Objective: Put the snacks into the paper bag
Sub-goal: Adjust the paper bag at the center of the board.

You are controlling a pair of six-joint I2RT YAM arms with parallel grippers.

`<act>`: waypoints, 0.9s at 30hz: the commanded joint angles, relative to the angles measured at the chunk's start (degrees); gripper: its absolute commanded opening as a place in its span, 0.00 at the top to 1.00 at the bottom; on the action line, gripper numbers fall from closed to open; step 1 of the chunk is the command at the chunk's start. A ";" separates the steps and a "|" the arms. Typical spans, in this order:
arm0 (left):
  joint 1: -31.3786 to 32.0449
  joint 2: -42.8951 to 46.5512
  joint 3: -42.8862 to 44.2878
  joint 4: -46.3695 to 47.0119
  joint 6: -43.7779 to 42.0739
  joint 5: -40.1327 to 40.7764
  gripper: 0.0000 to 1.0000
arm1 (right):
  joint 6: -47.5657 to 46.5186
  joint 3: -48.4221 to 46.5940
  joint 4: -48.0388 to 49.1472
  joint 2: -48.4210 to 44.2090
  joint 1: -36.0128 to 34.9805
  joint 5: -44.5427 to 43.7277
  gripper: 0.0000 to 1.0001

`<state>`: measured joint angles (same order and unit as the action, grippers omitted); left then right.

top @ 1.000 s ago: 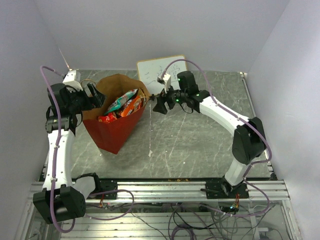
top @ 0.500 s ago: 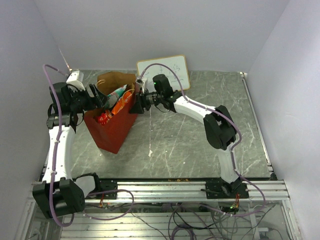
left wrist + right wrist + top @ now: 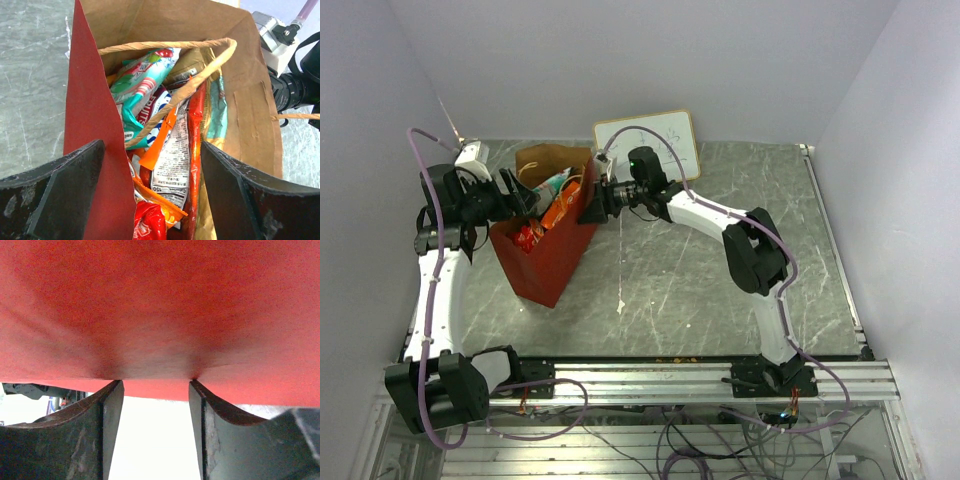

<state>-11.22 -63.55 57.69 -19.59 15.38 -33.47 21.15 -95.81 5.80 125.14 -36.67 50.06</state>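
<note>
The red paper bag (image 3: 548,258) stands at the left of the table with its brown inside open upward (image 3: 250,100). Several snacks lie in it: a teal packet (image 3: 142,80), an orange one (image 3: 160,145), a small red one (image 3: 150,225) and the long red chip bag (image 3: 196,130). My left gripper (image 3: 520,196) (image 3: 152,200) is open at the bag's left rim, its jaws either side of the red wall. My right gripper (image 3: 592,200) (image 3: 155,385) is open, with both fingertips (image 3: 112,390) pressed against the bag's red outer right side (image 3: 160,305).
A twisted paper handle (image 3: 200,65) arches over the packets. A white board (image 3: 650,135) leans on the back wall behind the bag. The right arm (image 3: 720,215) stretches across the table's middle. Grey walls close in on the left and right.
My right gripper has swung left from beside the bag and now presses on its right side. The bag's mouth has narrowed and its right rim has shifted left. The left gripper has stayed at the rim.
</note>
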 commanded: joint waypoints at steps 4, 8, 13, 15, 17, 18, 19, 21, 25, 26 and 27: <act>-0.57 2.79 4.53 -2.71 -4.00 2.70 0.09 | -5.66 3.59 -2.36 -7.41 2.65 1.50 0.35; -0.57 3.77 5.61 -3.51 -5.75 3.70 0.07 | -8.09 4.58 -4.51 -9.03 3.17 1.45 0.32; -0.56 4.08 9.01 -6.95 -8.57 5.37 0.04 | -10.08 4.99 -6.72 -10.89 4.13 1.56 0.32; -0.55 4.37 10.47 -8.45 -10.49 6.79 0.02 | -11.40 5.49 -8.02 -11.99 5.09 1.21 0.31; -0.56 4.69 11.73 -9.56 -12.23 8.48 0.01 | -14.16 5.72 -10.94 -13.48 6.45 0.38 0.31; -0.57 4.74 12.46 -10.03 -13.15 9.16 0.01 | -15.85 5.57 -12.86 -14.35 7.17 -0.40 0.30; -0.55 4.67 13.16 -10.72 -14.17 9.77 0.00 | -17.76 5.32 -15.56 -15.31 7.97 -1.91 0.29; -0.57 4.28 14.94 -11.87 -16.05 11.27 0.00 | -21.44 4.22 -21.21 -17.24 9.35 -5.51 0.26; -0.60 3.09 18.26 -12.99 -19.00 15.45 0.00 | -25.99 4.13 -29.03 -22.01 12.54 -13.51 0.17; -0.56 2.88 18.90 -13.09 -19.51 16.30 0.00 | -26.66 4.71 -30.18 -23.56 13.20 -15.42 0.16; -0.58 2.81 19.39 -13.24 -19.96 16.88 0.00 | -27.21 5.44 -31.01 -25.14 14.00 -16.99 0.15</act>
<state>-11.22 -60.14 73.71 -30.92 -0.36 -21.85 -0.16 -90.52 -17.39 106.24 -24.86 41.50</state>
